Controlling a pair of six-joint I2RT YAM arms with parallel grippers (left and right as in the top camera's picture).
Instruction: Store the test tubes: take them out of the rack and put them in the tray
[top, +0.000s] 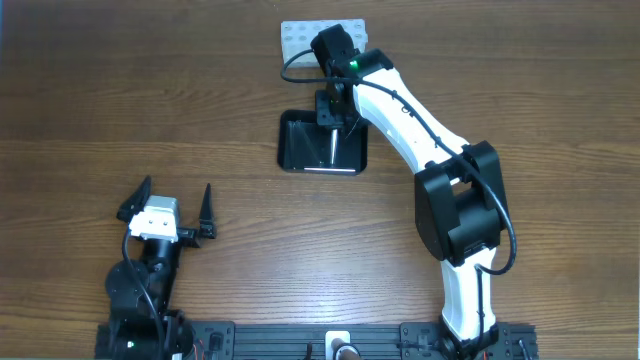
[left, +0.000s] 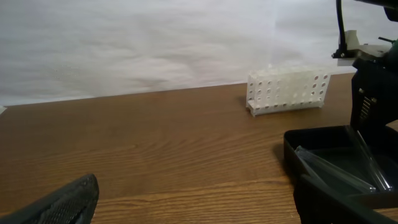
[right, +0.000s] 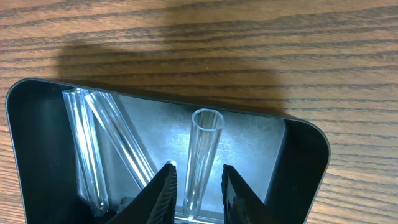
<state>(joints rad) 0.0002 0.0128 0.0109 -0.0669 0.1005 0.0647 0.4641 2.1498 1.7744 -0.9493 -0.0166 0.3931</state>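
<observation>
The black tray (top: 296, 150) lies mid-table, below the white rack (top: 305, 38). My right gripper (right: 200, 186) hangs over the tray (right: 37, 155), open, with a clear test tube (right: 202, 149) between its fingers and a thin gap on each side. Two more tubes (right: 102, 146) lie slanted against the tray's wall. In the top view the right gripper (top: 335, 112) is at the tray's far edge, with a tube (top: 330, 148) below it. My left gripper (top: 170, 203) rests open near the table's front left. In the left wrist view the rack (left: 287, 92) stands behind the tray (left: 311, 140).
Bare wooden tabletop surrounds the tray and rack on all sides. The right arm (top: 420, 120) stretches diagonally from its base at the lower right. A white wall (left: 137, 43) backs the table's far edge.
</observation>
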